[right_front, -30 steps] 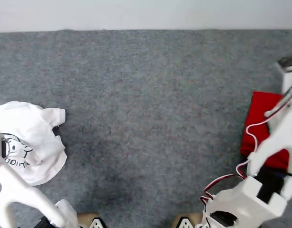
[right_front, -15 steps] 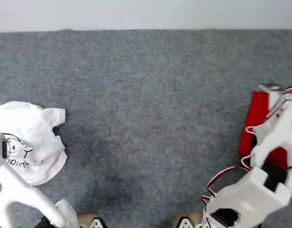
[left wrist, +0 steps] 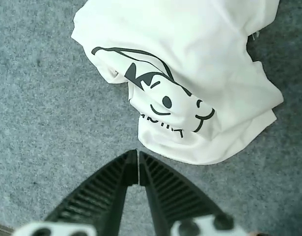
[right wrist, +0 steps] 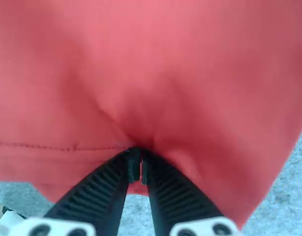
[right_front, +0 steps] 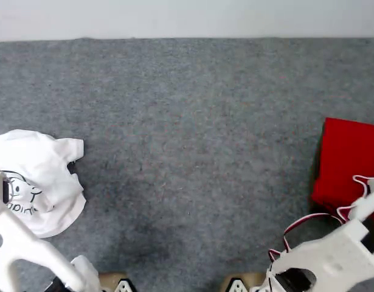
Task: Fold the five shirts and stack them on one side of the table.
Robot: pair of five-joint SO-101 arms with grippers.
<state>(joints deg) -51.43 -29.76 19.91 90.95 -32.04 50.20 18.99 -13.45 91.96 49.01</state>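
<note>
Over at the left edge of the grey-carpeted table (right_front: 193,91), the white shirt (right_front: 38,176) lies in a loose, unfolded heap, roughly midway between the far and near edges. A black line drawing (left wrist: 165,98) of a cartoon face, with some lettering under it, shows on its upper side, and a corner of cloth pokes out towards the middle of the table. The left gripper (left wrist: 138,169) hangs over bare carpet just beside the heap's rim, apart from the cloth. Its two black ribbed jaws are brought together so that the tips meet, with nothing between them. The left arm (right_front: 19,243) rises white from the near left corner and crosses part of the shirt in the high view.

At the right edge sits the red shirt (right_front: 348,158), folded into a rough, creased rectangle with uneven sides. The right gripper (right wrist: 135,164) is down at the shirt's near edge, its jaws closed on a pinch of the red cloth. The fabric puckers into creases that spread from the tips, and a stitched hem passes just beside them. The right arm (right_front: 332,258) stands at the near right corner, with red and white wires (right_front: 299,224) looping off it just beside the shirt. The two shirts are well apart, one at each end of the table.
</note>
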